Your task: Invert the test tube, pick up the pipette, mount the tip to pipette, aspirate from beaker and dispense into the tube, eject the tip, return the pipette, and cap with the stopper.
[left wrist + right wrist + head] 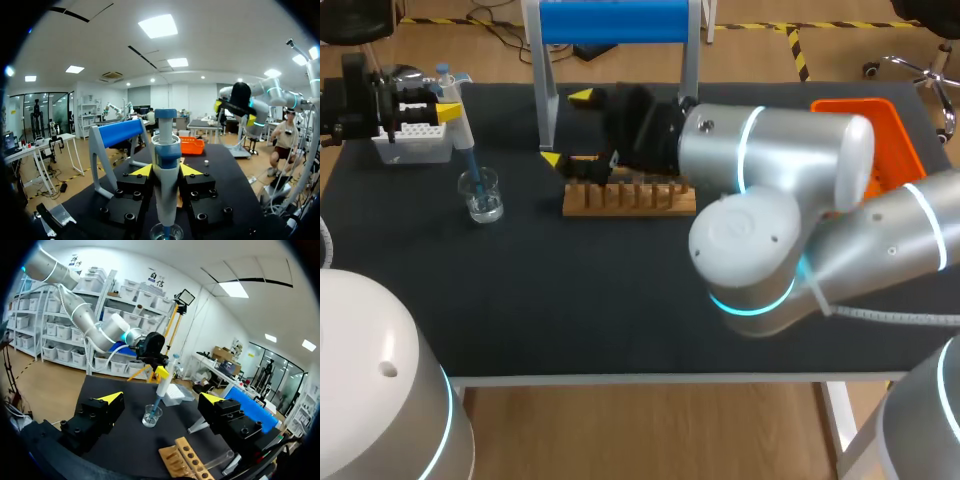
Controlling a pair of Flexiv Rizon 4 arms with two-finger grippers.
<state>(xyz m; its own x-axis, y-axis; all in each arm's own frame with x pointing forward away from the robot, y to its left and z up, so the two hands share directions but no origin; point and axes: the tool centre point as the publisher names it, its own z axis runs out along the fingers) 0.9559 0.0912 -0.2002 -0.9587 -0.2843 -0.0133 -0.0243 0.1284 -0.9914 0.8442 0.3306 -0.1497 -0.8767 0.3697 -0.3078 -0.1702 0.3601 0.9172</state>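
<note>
Step in hand is looking like the aspirate. The left pincer (166,172) is clamping the pipette (166,150) from both sides and holding it upright. The pipette's tip is sitting down inside the glass beaker (481,194), on the left part of the desk (620,300), near the tip box (413,140).

The right pincer (162,399) is hanging open and empty over the left end of the wooden rack (630,197). Something clear, probably the tube (216,459), is standing in the rack under that pincer. Can't tell for sure.

Doing this step well, as a judgement:
- The tip should be sitting under the liquid surface but off the glass bottom, otherwise it is pulling air or blocking.
- The pipette should be staying vertical and centred. A tilt is likely pushing the light beaker sideways.
- The draw should be slow, with a pause before lifting.
- The lift should be going straight up until the tip is clearing the rim, then across to the tube.
- The right pincer should be steadying the tube before the dispense.
</note>
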